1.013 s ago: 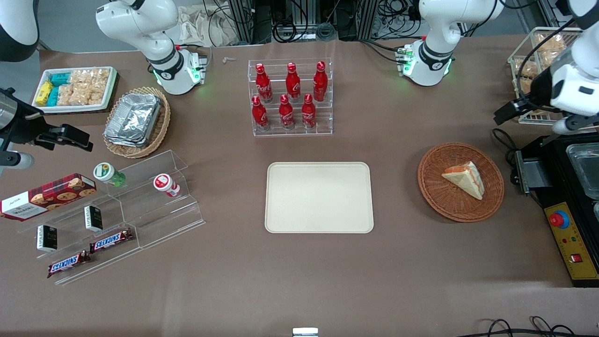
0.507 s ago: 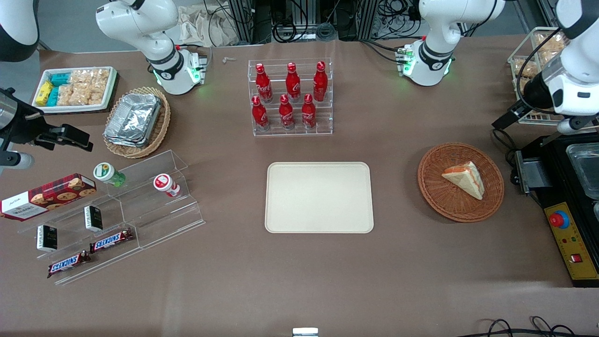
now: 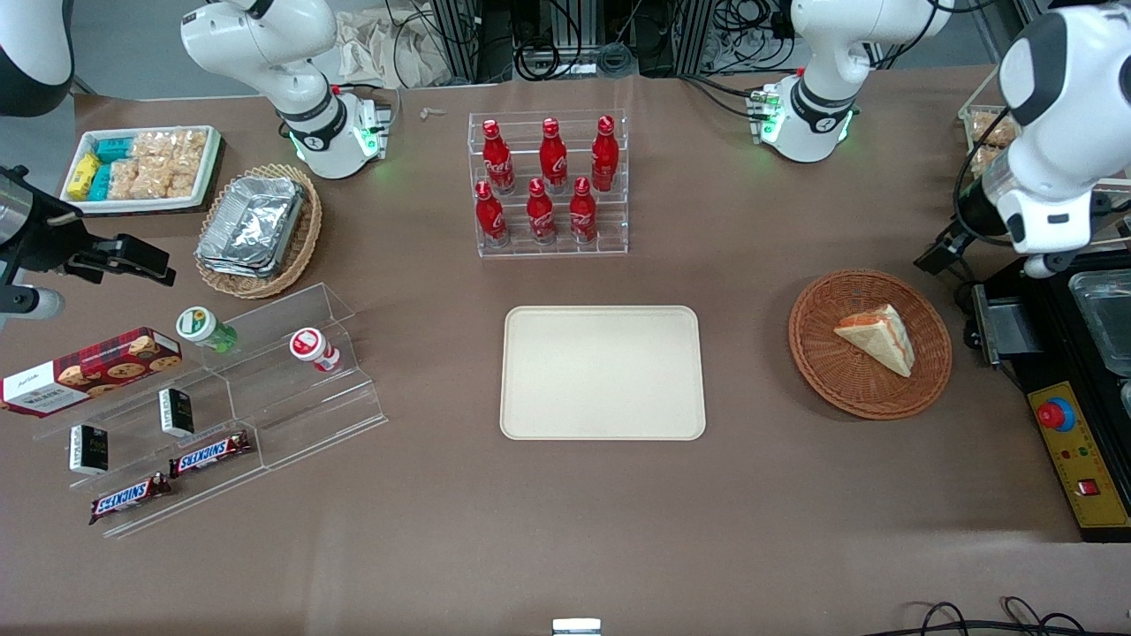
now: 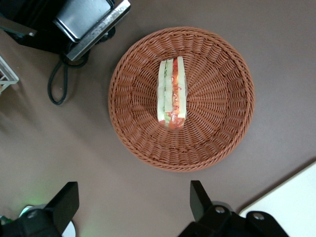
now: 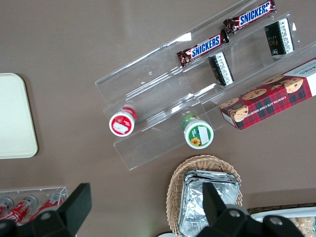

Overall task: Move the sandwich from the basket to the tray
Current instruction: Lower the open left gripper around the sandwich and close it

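Sandwich (image 3: 876, 337) first: we find it lying in the basket (image 3: 822, 367) at the right of the front view, well to the right of the tray (image 3: 603, 372) in the middle of the frame. The gripper (image 3: 935, 253) hangs at the upper right of the basket there, above the table and apart from the sandwich, touching nothing.

The front view shows us the broad white face of the wedge; the wrist view instead gives its cut edge, with the sandwich (image 4: 172, 93) standing on the weave of the basket (image 4: 222, 123) and green and orange-red filling striped along it. The wrist view also shows the gripper (image 4: 133, 205) spread wide, its two dark fingers (image 4: 65, 201) apart with nothing between them.

In the front view the white arm hides most of the gripper, so we cannot read its fingers there. Only a pale corner of the tray (image 4: 291, 202) enters the wrist view.
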### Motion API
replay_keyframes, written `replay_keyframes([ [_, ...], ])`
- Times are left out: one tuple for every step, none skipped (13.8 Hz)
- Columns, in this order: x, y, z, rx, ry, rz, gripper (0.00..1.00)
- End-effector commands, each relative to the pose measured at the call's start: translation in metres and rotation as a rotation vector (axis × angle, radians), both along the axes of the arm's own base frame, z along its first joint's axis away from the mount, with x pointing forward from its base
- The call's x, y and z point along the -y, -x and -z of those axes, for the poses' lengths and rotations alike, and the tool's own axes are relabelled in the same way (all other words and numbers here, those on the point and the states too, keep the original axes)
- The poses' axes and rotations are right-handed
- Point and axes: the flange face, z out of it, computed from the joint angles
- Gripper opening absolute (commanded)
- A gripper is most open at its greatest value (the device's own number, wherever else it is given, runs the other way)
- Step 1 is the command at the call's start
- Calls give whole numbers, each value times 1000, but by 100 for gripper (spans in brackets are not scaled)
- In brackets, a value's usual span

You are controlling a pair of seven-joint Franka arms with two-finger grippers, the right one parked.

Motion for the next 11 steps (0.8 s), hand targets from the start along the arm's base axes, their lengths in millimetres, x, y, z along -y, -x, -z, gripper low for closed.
replay_keyframes([
  [3, -18, 35, -6, -24, -16, 100],
  [2, -24, 46, -4, -25, -17, 100],
  [1, -29, 58, -10, -24, -21, 100],
  [2, -34, 69, -9, -19, -23, 100],
  [2, -38, 80, -9, -14, -29, 100],
  [2, -42, 88, -5, -16, -31, 100],
  [2, -43, 96, -8, -17, -30, 100],
  [2, -45, 105, -11, -18, -32, 100],
  [1, -45, 115, -13, -19, -32, 100],
  [-3, -47, 124, -10, -19, -41, 100],
  [-12, -50, 136, -18, -19, -63, 100],
])
